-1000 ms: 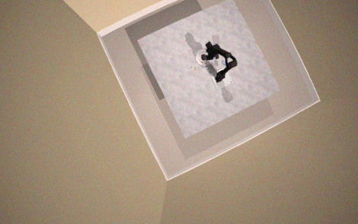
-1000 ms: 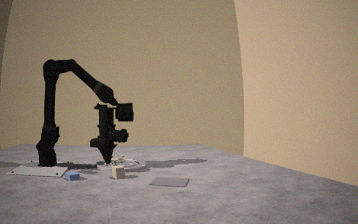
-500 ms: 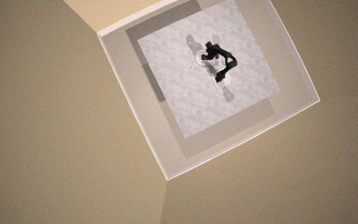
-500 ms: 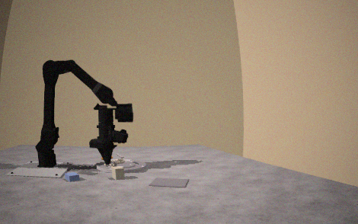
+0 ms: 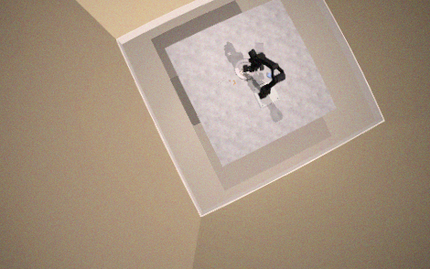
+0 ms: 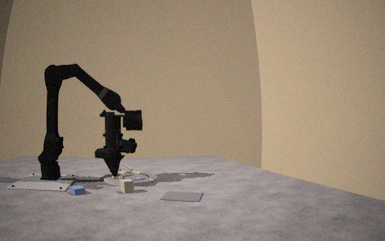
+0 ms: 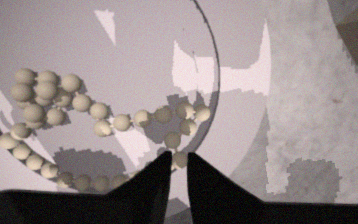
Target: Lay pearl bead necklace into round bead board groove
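The gripper (image 7: 179,161) is clamped on a bead of the pearl necklace (image 7: 102,120). The strand lies bunched on the round bead board (image 7: 212,60).

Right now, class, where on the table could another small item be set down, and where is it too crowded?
Free: the stretch right of the grey flat sheet, and the near foreground in front of it. Crowded: around the round bead board, where the gripper pinches the pearl necklace, with the beige cube and blue block close by.
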{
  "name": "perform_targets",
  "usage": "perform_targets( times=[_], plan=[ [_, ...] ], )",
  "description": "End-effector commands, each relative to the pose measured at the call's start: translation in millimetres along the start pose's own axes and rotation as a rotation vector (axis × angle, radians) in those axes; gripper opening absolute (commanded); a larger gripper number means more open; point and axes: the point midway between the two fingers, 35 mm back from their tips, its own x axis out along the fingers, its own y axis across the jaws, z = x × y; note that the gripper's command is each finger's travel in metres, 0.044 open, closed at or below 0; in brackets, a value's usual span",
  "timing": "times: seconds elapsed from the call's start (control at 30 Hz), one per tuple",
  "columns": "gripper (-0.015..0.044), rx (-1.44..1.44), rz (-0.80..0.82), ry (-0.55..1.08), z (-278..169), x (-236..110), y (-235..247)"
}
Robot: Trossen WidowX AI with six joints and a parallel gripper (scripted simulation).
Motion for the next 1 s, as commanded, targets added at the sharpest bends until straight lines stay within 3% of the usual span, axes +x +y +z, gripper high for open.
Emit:
perform_targets(
  times=[0.0, 0.27, 0.8, 0.97],
  plan=[
    [0.0000, -0.003, -0.001, -0.003, -0.4, -0.3, -1.7],
    [0.0000, -0.003, -0.001, -0.003, -0.4, 7.3, -1.8],
    [0.0420, -0.003, -0.001, -0.003, -0.4, -0.9, -1.7],
    [0.0440, -0.003, -0.001, -0.003, -0.4, -1.2, -1.3]
  ],
)
